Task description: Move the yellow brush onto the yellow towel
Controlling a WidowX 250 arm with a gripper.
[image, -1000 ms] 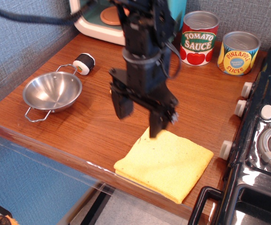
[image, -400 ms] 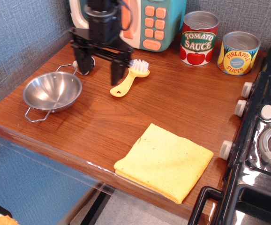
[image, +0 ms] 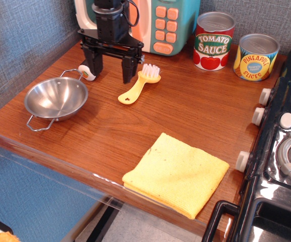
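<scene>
My gripper [image: 111, 70] hangs at the back left of the wooden counter [image: 196, 116], jaws spread wide, nothing held; its right finger sits just beside the bristle head of the yellow brush [image: 138, 84], which lies flat, handle pointing toward me; a small black-and-white roll [image: 86, 71] is behind the left finger; steel bowl [image: 55, 99] left; yellow towel [image: 175, 174] well apart at front edge; toy microwave [image: 160, 22], tomato sauce can [image: 214, 40] behind.

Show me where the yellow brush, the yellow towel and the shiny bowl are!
yellow brush [image: 135, 89]: table camera view, on its flat handle.
yellow towel [image: 178, 174]: table camera view, middle of the cloth.
shiny bowl [image: 55, 98]: table camera view, inside its metal basin.
</scene>
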